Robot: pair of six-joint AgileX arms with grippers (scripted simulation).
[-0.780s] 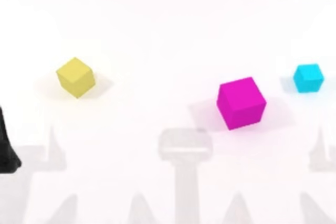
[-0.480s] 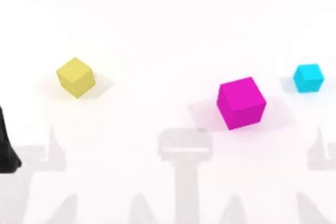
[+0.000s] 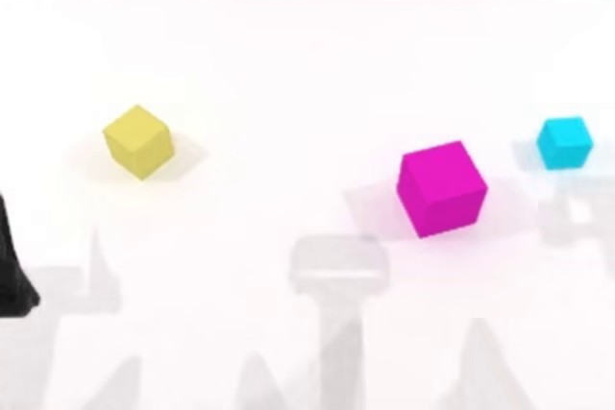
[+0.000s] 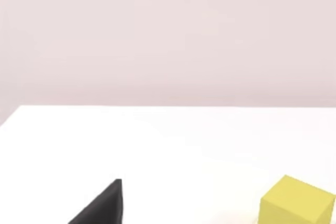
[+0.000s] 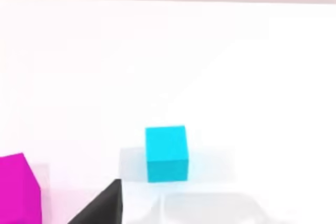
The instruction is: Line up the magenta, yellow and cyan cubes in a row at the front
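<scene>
- Where the top view's left edge cuts it off, a black, tapering part of the left arm point(image 3: 12, 271) is seen low over the white table point(image 3: 288, 74); in the left wrist view a single dark, wedge-shaped fingertip point(image 4: 102, 208) of the left gripper is shown, and it cannot be told whether that gripper is spread or closed.
- Right of that arm, the yellow cube point(image 3: 139, 141) is set on the left part of the table, turned so that one corner faces the front; its faces are flat, matte and plain, with no label or writing. It is seen again in the left wrist view point(image 4: 296, 202), apart from the fingertip.
- Right of centre, the magenta cube point(image 3: 442, 187) is found, the largest of the three, sharp-edged, matte, slightly turned and unmarked; only its edge is caught by the right wrist view point(image 5: 18, 190).
- Near the right edge and slightly farther back, the cyan cube point(image 3: 564, 141) is placed, the smallest, smooth and unlettered, apart from the magenta one.
- From the right wrist view, the cyan cube point(image 5: 166, 153) is seen just beyond one dark fingertip point(image 5: 102, 208) of the right gripper, untouched; the state of that gripper cannot be told either.
- Pale grey shadows are spread across the table's front.
</scene>
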